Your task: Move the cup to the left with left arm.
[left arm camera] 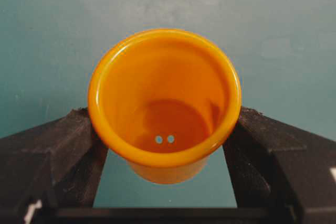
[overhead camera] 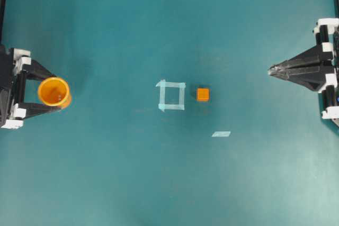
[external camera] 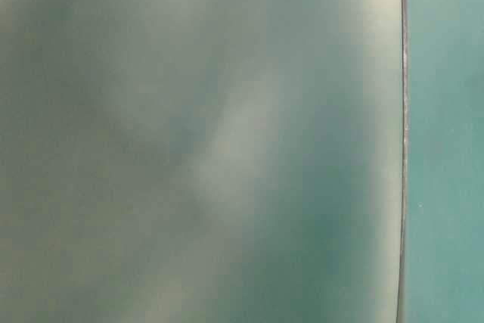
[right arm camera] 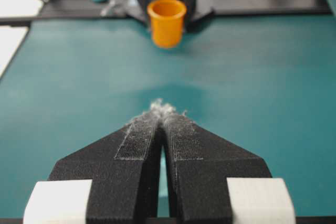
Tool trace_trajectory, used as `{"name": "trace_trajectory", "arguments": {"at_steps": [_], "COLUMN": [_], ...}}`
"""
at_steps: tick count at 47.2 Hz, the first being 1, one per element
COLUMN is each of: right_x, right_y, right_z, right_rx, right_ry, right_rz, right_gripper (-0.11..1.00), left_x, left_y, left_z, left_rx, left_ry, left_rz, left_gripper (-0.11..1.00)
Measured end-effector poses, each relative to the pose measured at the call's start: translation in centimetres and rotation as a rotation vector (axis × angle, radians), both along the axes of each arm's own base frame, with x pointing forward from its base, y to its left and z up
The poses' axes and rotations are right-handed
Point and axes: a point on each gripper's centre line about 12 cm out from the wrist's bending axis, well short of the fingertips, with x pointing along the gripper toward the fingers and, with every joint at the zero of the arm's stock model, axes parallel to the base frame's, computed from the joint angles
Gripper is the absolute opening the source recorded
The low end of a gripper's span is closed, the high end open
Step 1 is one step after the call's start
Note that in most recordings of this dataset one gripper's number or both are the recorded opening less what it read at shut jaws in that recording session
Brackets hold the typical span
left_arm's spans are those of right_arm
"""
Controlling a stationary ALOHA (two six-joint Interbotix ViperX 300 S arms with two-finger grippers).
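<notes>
The orange cup (overhead camera: 53, 91) is held upright above the far left of the teal table, mouth up. My left gripper (overhead camera: 61, 91) is shut on the cup, one black finger pressed against each side of its wall. From the left wrist the cup (left arm camera: 165, 103) sits between the fingers (left arm camera: 58, 145) of the left gripper (left arm camera: 165, 114), and two small holes show in its bottom. From the right wrist the cup (right arm camera: 166, 22) is far across the table. My right gripper (overhead camera: 271, 70) rests at the right edge, shut with nothing in it, its tips (right arm camera: 161, 106) closed together.
A small orange cube (overhead camera: 203, 94) lies near the middle, just right of a pale tape square (overhead camera: 171, 95). A short strip of tape (overhead camera: 221, 134) lies nearer the front. The table-level view is blurred, with the table top (external camera: 446, 141) along one side.
</notes>
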Motion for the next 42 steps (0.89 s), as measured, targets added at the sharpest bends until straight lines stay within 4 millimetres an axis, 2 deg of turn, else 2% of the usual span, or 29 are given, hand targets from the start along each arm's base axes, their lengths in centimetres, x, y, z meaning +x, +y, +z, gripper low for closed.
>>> {"name": "trace_trajectory", "arguments": {"at_steps": [42], "right_x": [-0.02], "right_y": [0.01], "right_z": [-0.27], "right_rx": [0.000], "right_ry": [0.023], "right_rz": [0.001], "right_gripper": [0.00], "left_x": [0.08], "left_y": [0.27], "left_z": [-0.57], "left_rx": [0.058], "left_ry": [0.035], "left_rz": [-0.011], "left_gripper": [0.65]}}
